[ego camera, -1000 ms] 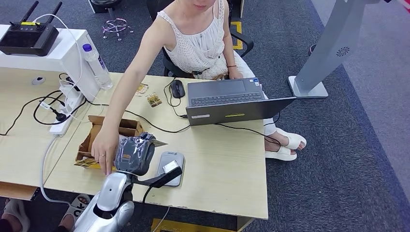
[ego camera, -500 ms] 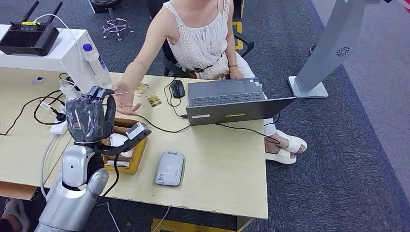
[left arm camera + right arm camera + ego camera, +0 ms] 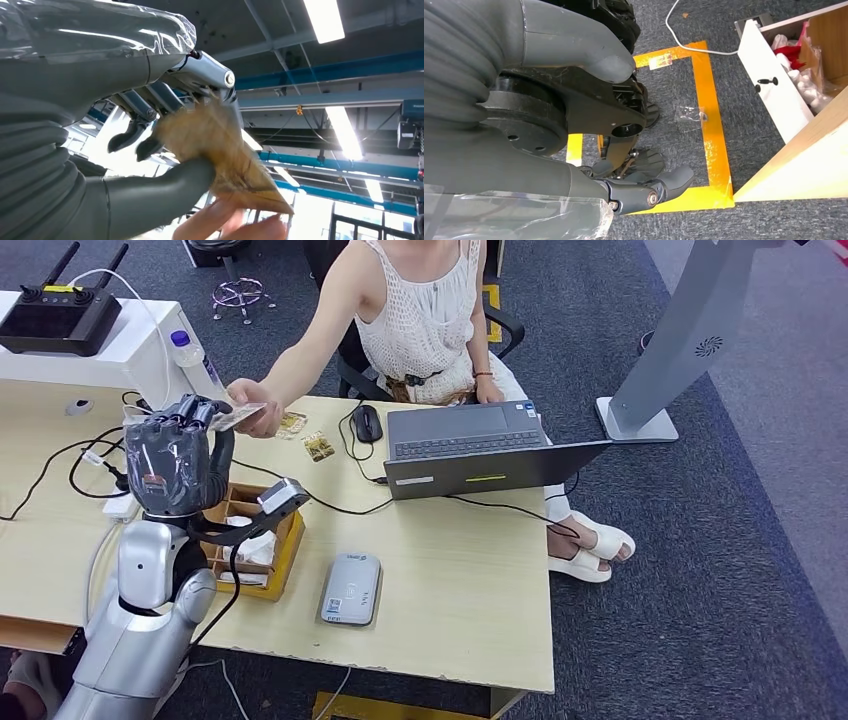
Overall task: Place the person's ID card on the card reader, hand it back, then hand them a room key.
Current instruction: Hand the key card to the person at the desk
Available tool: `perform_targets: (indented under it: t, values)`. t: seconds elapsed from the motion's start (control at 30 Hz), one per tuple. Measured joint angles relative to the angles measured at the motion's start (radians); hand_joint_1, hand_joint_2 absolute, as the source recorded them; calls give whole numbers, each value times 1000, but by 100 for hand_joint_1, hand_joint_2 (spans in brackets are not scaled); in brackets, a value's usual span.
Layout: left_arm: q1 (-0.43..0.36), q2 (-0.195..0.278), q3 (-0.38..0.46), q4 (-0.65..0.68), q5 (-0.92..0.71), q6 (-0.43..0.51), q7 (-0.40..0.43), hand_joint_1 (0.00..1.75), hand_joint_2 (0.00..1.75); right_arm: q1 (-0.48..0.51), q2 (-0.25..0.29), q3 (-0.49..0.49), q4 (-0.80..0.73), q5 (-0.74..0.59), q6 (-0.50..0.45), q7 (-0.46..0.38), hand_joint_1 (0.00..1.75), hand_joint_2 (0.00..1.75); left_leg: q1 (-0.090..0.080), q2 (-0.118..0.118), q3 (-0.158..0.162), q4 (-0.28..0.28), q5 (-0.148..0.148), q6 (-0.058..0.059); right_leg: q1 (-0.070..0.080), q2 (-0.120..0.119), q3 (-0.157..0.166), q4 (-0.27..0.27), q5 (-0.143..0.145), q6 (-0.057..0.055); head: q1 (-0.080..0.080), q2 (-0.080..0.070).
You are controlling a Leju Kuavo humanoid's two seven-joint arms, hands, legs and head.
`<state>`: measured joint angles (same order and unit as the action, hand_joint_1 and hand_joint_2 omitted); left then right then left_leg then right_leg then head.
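Right now the left hand, grey w/ clear plastic over its back, is raised above the light wooden table and pinches a thin tan card between thumb and fingers; the wrist view shows the grip plainly. From the head cam the card sticks out past the fingertips toward the seated person, whose hand touches its far end. So both have hold of it.

Which card it is, ID or room key, I can't tell; no print is readable. The grey rectangular card reader lies flat on the table w/ nothing on it, well apart from the card, near the table's front edge. An open cardboard box w/ compartments sits just beside the robot's forearm.

Judgement: this is a handover step, prob. either the ID going back or the key going out. Next move calls for the fingers to loosen once the person's grip is firm, then the arm drawing away w/o snagging the black cables.

Right hand hangs low over blue-grey carpet w/ yellow tape; fingers extended, nothing held.
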<state>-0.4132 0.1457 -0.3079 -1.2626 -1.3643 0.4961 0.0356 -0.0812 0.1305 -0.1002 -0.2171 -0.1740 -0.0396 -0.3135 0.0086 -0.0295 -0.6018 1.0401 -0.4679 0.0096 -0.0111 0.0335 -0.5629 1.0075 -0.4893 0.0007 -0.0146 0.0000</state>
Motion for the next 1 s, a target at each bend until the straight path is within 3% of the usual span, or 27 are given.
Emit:
perform_targets:
  t: [0.83,1.0]
  values:
    - [-9,-1,0,38,15,1,0,0,175,0,0,-19,0,6,0,3,0,175,0,0,0,0,0,0,0,0,0,0,0,0,0,0]
    - [38,-2,0,12,46,13,-23,0,175,4,0,-25,0,1,-1,2,0,175,0,0,0,0,0,0,0,1,0,0,0,0,0,0]
